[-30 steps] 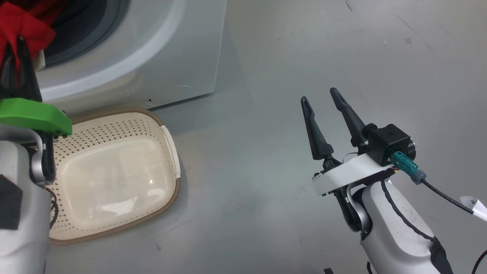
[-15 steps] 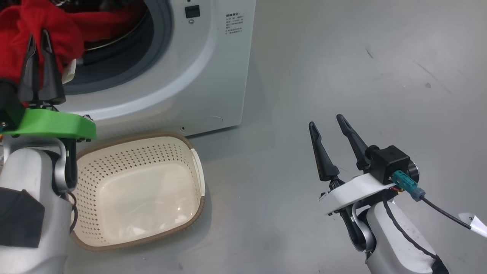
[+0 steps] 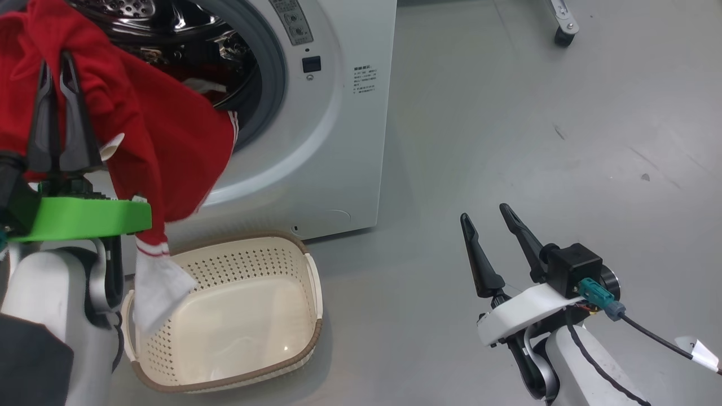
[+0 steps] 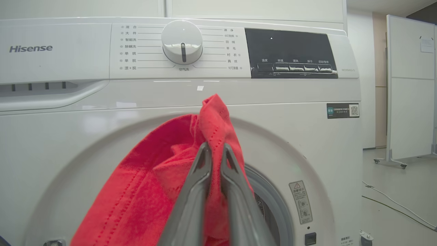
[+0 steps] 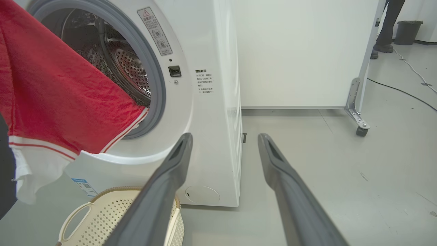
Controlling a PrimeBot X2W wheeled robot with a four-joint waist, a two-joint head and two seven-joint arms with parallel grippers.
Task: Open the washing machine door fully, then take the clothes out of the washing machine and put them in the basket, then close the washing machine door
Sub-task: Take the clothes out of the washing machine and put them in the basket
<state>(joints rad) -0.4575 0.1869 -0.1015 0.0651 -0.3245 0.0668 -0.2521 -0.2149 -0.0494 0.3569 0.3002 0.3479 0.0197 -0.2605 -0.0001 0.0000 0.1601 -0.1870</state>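
One bunch of the red clothes (image 3: 158, 141) hangs from your left gripper (image 3: 55, 61), whose jaws are pinched narrow on a fold of the fabric, right in front of the washing machine (image 3: 350, 141) opening. The pinched fold pokes up below the washing machine's round dial (image 4: 182, 41). The cloth drapes across the left part of that opening and blocks much of your look into the steel drum (image 3: 169, 22), where more red fabric shows behind the grey rubber ring (image 3: 276, 62). Its striped hem and white trim dangle over the left side of the basket (image 3: 254, 265), which sits on the floor (image 3: 507, 113) just in front of the washing machine's foot. Your right gripper (image 3: 484, 213) hovers well to the right of the washing machine, above bare grey floor, its jaws spread wide and holding nothing. Past the washing machine's right side you have a white partition (image 5: 300, 51) on casters (image 5: 360, 131), a cable (image 5: 403, 90) along the floor, a dark bin (image 5: 408, 32), and a person's legs (image 5: 388, 24) beside that bin.
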